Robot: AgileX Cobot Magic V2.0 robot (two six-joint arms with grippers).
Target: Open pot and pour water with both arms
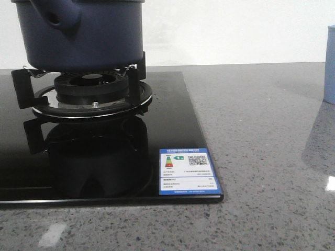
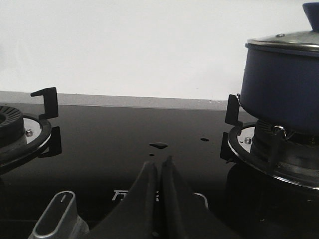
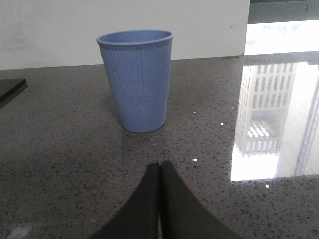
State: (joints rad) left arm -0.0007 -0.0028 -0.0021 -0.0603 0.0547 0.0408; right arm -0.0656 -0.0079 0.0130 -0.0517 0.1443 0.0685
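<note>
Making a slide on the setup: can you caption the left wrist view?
Shut left gripper low over the black cooktop, lidded navy pot on the nearby burner.

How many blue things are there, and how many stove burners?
Dark blue pot: 1
Pale blue cup: 1
Stove burners with black pot stands: 2
Total: 4

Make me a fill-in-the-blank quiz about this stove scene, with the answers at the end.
1. The pot sits on a gas ____.
2. The pot's lid is still ____ the pot.
3. The fingers of the left hand are ____.
4. In front of the right hand, a pale-blue ribbed ____ stands upright on the countertop.

Answers: burner; on; closed; cup
</note>
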